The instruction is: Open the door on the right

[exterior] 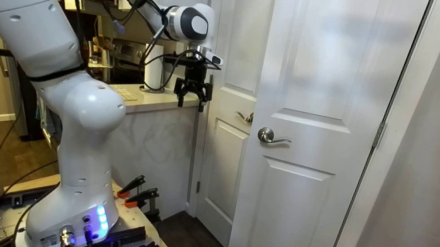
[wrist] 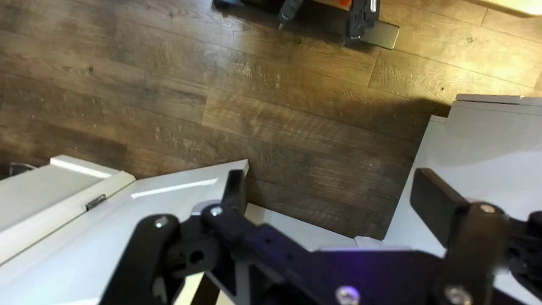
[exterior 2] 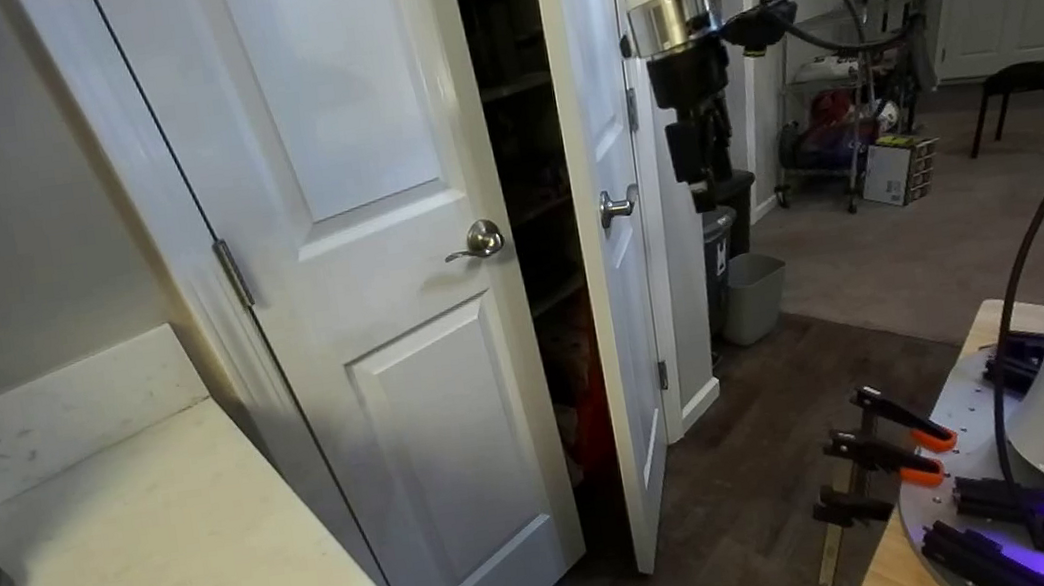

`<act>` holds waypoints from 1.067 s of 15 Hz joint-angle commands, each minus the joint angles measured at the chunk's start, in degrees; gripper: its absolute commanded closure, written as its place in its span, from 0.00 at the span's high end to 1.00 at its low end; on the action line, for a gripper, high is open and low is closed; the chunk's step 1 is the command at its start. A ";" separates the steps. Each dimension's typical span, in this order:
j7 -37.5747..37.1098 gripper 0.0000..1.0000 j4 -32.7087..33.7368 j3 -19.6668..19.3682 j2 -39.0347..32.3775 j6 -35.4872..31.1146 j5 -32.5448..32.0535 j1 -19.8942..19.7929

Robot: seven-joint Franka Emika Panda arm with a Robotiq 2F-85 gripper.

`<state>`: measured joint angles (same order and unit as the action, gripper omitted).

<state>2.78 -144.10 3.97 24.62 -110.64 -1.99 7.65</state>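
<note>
The tall white panelled door on the right (exterior: 318, 90) stands ajar, swung outward. It also shows nearly edge-on in an exterior view (exterior 2: 621, 320), with a dark gap beside it, and at the lower left of the wrist view (wrist: 169, 190). Its silver lever handle (exterior: 273, 137) is at mid-height and shows in both exterior views (exterior 2: 617, 207). My gripper (exterior: 191, 105) points straight down in front of the doors, apart from the handle. In the wrist view the gripper (wrist: 334, 186) has its fingers spread wide with nothing between them.
The left door (exterior 2: 356, 103) has its own lever handle (exterior 2: 478, 240). Dark shelves (exterior 2: 530, 201) show between the doors. A countertop (exterior 2: 111, 539) lies beside the left door. Clamps (exterior: 142, 197) stick out from the robot's table. A grey bin (exterior 2: 755, 298) stands beyond the right door.
</note>
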 commanded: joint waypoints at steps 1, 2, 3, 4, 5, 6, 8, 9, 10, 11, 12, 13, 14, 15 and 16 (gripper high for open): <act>3.74 1.00 7.50 1.64 -7.86 -2.00 -0.60 1.33; 4.15 1.00 9.06 2.03 -9.27 -2.38 -0.95 1.47; 4.49 1.00 10.79 2.41 -10.78 -2.74 -1.69 1.52; 4.64 1.00 12.40 2.72 -12.11 -3.04 -2.41 1.46; 4.62 1.00 14.31 3.03 -13.60 -3.40 -3.44 1.27; 4.63 1.00 16.10 3.22 -14.88 -3.78 -4.44 1.14; 4.46 1.00 19.67 3.39 -17.19 -4.52 -6.45 1.01; 4.47 1.00 21.26 3.39 -18.20 -4.89 -7.28 0.99; 4.33 1.00 22.91 3.38 -19.19 -5.17 -8.15 0.95; 4.16 1.00 24.42 3.36 -20.14 -5.31 -8.96 0.87; 4.03 1.00 25.83 3.32 -21.01 -5.28 -9.73 0.81; 3.95 1.00 27.26 3.24 -21.85 -5.21 -10.31 0.72; 3.96 1.00 28.56 3.16 -22.64 -5.10 -10.81 0.64; 3.99 1.00 29.71 3.06 -23.37 -5.14 -11.21 0.56; 3.87 1.00 31.08 2.97 -24.22 -5.10 -11.78 0.49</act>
<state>5.27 -116.85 6.85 3.21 -115.41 -11.92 9.03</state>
